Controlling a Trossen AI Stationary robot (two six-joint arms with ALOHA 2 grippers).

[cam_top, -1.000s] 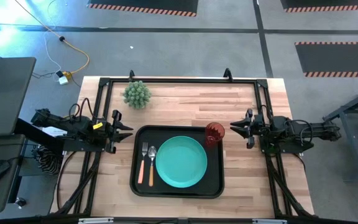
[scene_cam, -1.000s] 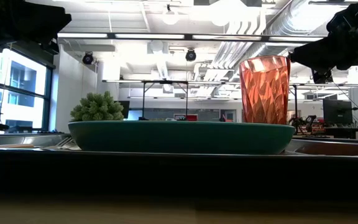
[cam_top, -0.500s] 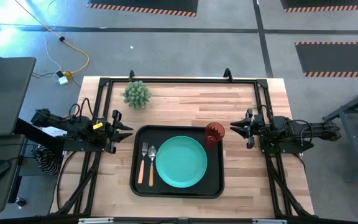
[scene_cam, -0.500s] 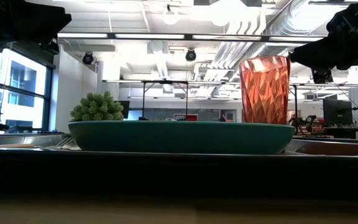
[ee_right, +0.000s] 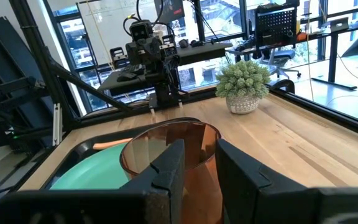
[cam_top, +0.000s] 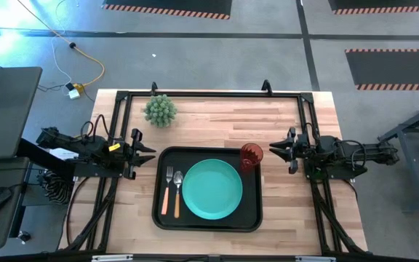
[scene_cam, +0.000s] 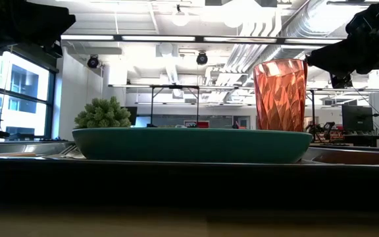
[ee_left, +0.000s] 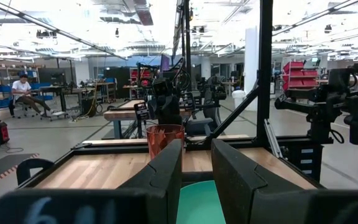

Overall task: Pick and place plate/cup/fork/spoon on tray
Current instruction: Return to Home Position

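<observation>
The black tray [cam_top: 252, 218] lies at the table's middle. The teal plate [cam_top: 212, 189] rests flat in it and also shows in the low view [scene_cam: 189, 143]. The red-orange cup [cam_top: 251, 155] stands upright on its base in the tray's far right corner. The fork [cam_top: 166, 191] and the spoon [cam_top: 177, 191] lie side by side on the tray, left of the plate. My left gripper [cam_top: 148, 153] hovers just off the tray's left edge, its fingers a little apart [ee_left: 196, 146]. My right gripper [cam_top: 274, 151] hovers right of the cup, its fingers a little apart [ee_right: 199, 146]. Both are empty.
A spiky green potted plant [cam_top: 160, 110] stands on the table at the far left, beyond the tray. Black frame rails [cam_top: 209, 94] run along the table's far, left and right edges. Bare wood shows around the tray.
</observation>
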